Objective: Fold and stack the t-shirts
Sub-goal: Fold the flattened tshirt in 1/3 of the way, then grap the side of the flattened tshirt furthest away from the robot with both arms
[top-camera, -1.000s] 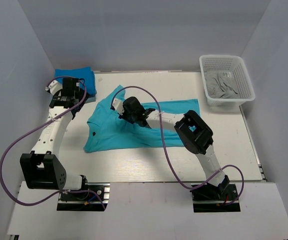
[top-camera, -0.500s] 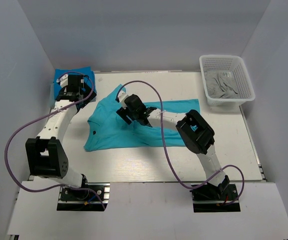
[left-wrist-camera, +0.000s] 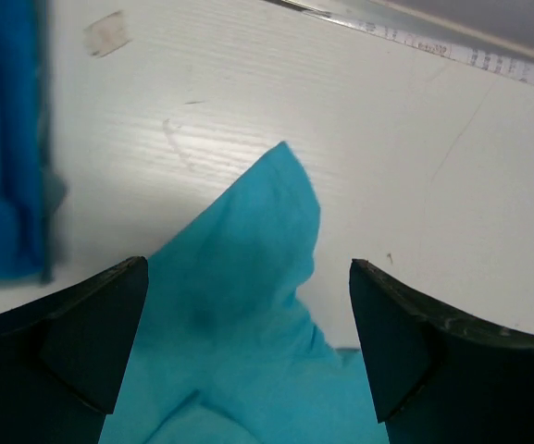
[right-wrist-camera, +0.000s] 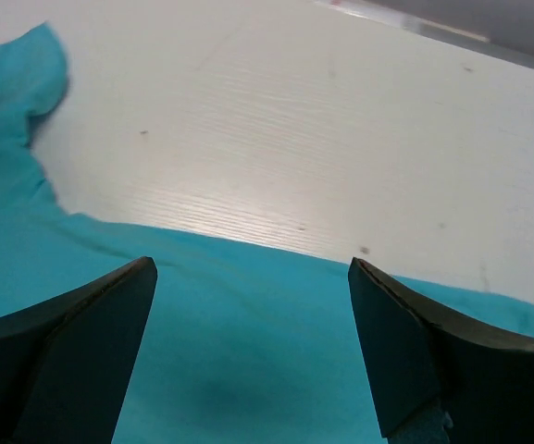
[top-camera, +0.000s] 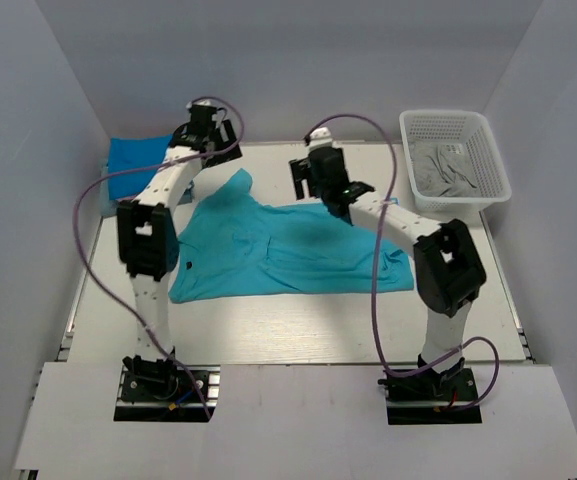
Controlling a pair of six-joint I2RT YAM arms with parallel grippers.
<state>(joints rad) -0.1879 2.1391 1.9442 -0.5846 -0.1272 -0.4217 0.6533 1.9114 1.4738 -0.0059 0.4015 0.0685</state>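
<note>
A bright turquoise t-shirt (top-camera: pixel 278 250) lies spread flat across the middle of the table, one sleeve tip (left-wrist-camera: pixel 280 199) pointing to the back. A deeper blue t-shirt (top-camera: pixel 133 165) sits folded at the back left corner. My left gripper (top-camera: pixel 208 135) hangs open above the back edge, over the sleeve tip, holding nothing. My right gripper (top-camera: pixel 316 172) hangs open above the shirt's back edge (right-wrist-camera: pixel 248 277), also with nothing in it. Both wrist views show black fingers (left-wrist-camera: pixel 91 324) wide apart, with turquoise fabric (right-wrist-camera: pixel 239 370) lying flat below them.
A white lattice basket (top-camera: pixel 484 135) stands at the back right, holding crumpled pale grey fabric (top-camera: pixel 446 172). The folded blue t-shirt (left-wrist-camera: pixel 7 157) shows at the left edge of the left wrist view. White walls close in the table on three sides.
The right gripper opened and let go of the turquoise shirt, which now lies spread wider to the right. The right arm lifted, the left arm lowered, and both swung toward the back of the table.
</note>
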